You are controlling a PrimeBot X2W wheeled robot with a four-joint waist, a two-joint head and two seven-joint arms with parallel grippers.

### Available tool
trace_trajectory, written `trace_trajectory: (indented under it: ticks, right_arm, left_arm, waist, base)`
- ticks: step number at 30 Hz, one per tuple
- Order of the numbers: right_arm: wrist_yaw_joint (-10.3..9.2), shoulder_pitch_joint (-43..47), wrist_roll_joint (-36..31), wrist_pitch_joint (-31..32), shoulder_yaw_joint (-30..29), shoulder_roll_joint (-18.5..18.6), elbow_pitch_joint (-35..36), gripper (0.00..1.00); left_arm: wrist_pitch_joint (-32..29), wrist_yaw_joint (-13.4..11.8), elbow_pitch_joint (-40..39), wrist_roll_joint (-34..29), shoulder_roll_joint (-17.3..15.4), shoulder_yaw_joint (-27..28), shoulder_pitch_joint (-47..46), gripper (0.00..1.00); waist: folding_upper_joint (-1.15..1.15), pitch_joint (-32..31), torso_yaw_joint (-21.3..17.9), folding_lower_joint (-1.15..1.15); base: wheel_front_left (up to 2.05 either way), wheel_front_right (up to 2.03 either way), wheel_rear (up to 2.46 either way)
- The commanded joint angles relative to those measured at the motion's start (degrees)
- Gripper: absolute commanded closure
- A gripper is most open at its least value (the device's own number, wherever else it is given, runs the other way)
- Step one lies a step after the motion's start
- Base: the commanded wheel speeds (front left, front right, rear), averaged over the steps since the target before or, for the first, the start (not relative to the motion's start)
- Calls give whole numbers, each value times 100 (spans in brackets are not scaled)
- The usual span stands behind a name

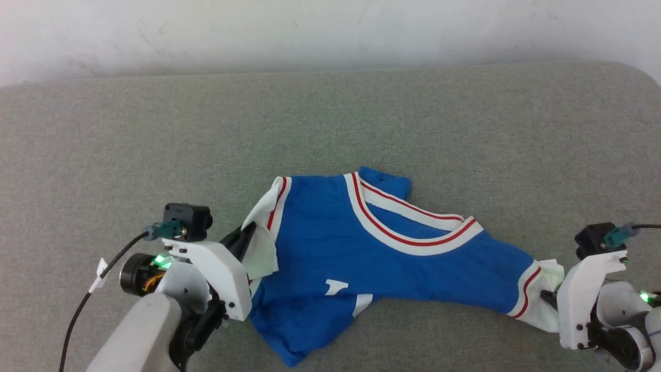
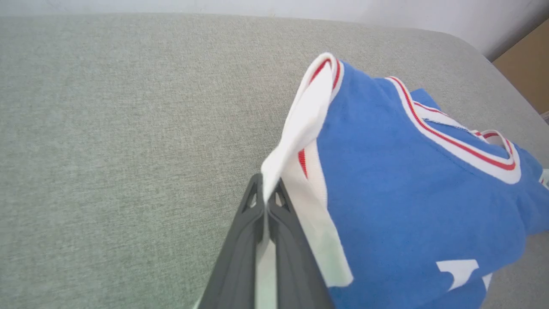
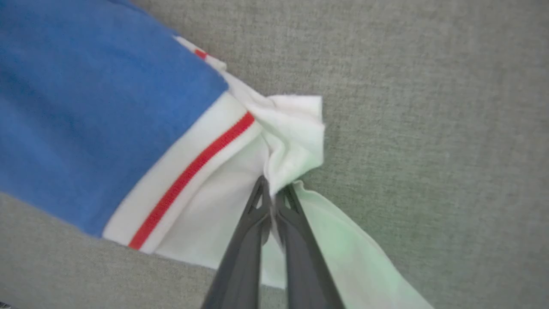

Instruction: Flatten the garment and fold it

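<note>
The royal-blue garment (image 1: 330, 248) with a white, red-striped collar (image 1: 408, 227) is stretched between both arms over the grey surface, its lower part hanging crumpled toward me with bits of white lettering (image 1: 335, 287). My left gripper (image 1: 247, 233) is shut on the white left sleeve (image 2: 300, 124), the fabric pinched between the dark fingers (image 2: 240, 240). At the other end, the white right sleeve (image 3: 291, 137) is bunched at the fingertips of my right gripper (image 3: 272, 189), which is shut on it beside the red-striped cuff band (image 3: 188, 171).
The grey fabric-covered surface (image 1: 330, 119) reaches back to a white wall (image 1: 330, 31), with a rounded corner at the far right. A brown cardboard-coloured object (image 2: 525, 68) stands beyond that edge in the left wrist view. A black cable (image 1: 77, 310) trails from my left wrist.
</note>
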State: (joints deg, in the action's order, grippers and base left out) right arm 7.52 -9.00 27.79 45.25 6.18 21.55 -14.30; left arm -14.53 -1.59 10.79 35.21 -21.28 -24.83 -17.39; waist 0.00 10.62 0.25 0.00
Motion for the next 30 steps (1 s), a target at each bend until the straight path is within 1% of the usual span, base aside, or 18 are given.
trace_trajectory:
  ticks: [1, 8, 13, 16, 20, 24, 28, 30]
  right_arm:
    - [-3, 233, -2, 61, 189, -132, -223, 100]
    - [-3, -179, -280, -821, -18, 137, 639, 100]
    - [-3, -546, -430, -1163, -199, 224, 1194, 100]
    - [-3, -936, -463, -1233, -237, 247, 1280, 100]
    - [-3, -1808, -403, -1438, -212, 216, 1094, 100]
    - [-3, -2898, -406, -1695, -69, 120, 610, 100]
    - [-3, -4112, -579, -2227, -78, -3, -7, 100]
    - [-3, -4711, -672, -2647, -54, -72, -281, 100]
  left_arm:
    - [64, -22, -32, -10, -37, 49, 75, 100]
    - [495, -145, -278, -143, -224, 325, -98, 100]
    - [673, -210, -470, -237, -421, 568, -465, 100]
    - [611, -155, -407, -219, -485, 648, -864, 100]
    - [595, 58, 95, -141, -481, 744, -1726, 100]
    - [745, 204, 921, -229, -423, 789, -2797, 100]
    - [1156, 293, 1747, -496, -434, 810, -3954, 100]
    - [1389, 347, 2116, -656, -456, 780, -4496, 100]
  waist:
    - [0, -64, -17, 0]
    - [0, -506, -31, 0]
    - [0, -788, 27, 0]
    - [0, -820, 65, 0]
    - [0, -572, 87, 0]
    - [0, -139, 49, 0]
    - [0, 382, -33, 0]
    - [0, 641, -73, 0]
  base:
    - [0, 0, 0]
    - [0, 0, 0]
    - [0, 0, 0]
    - [0, 0, 0]
    - [0, 0, 0]
    - [0, 0, 0]
    - [0, 0, 0]
    - [0, 0, 0]
